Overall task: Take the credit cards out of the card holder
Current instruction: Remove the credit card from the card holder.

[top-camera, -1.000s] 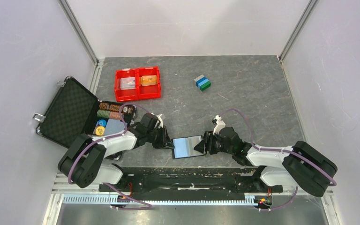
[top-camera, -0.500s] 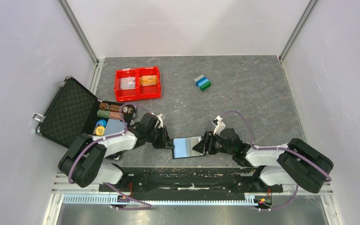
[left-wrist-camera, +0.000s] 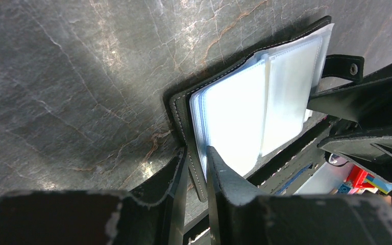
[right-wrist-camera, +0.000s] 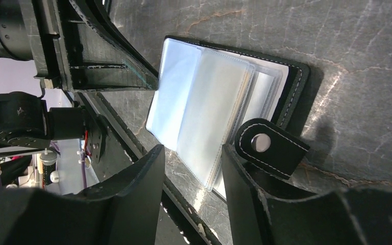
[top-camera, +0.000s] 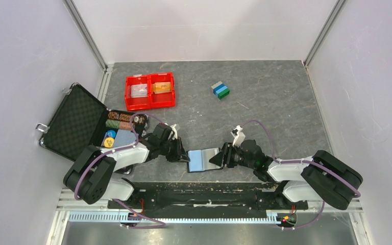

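Note:
The card holder (top-camera: 202, 160) lies open near the front edge between both grippers, with a black stitched cover and clear pale-blue sleeves (left-wrist-camera: 245, 107). My left gripper (left-wrist-camera: 196, 159) (top-camera: 186, 156) is shut on the holder's left cover edge. My right gripper (right-wrist-camera: 191, 155) (top-camera: 218, 159) stands open at the holder's right side, and the loose sleeve edges (right-wrist-camera: 204, 127) reach between its fingers without touching them. The holder's snap strap (right-wrist-camera: 269, 146) lies beside the right finger. Orange credit cards (top-camera: 162, 87) and whitish ones (top-camera: 139, 91) lie in the red tray. I see no card inside the sleeves.
The red two-compartment tray (top-camera: 149, 104) sits at the back left. A black foam-lined case (top-camera: 74, 122) holding poker chips (top-camera: 116, 125) stands open at the left. Stacked grey, blue and green blocks (top-camera: 220, 90) lie at the back centre. The arms' base rail (top-camera: 204, 191) runs just in front of the holder.
My right gripper has crept slightly left toward the holder and its jaws have narrowed a little. The holder's face stayed pale blue. The left gripper kept its hold.

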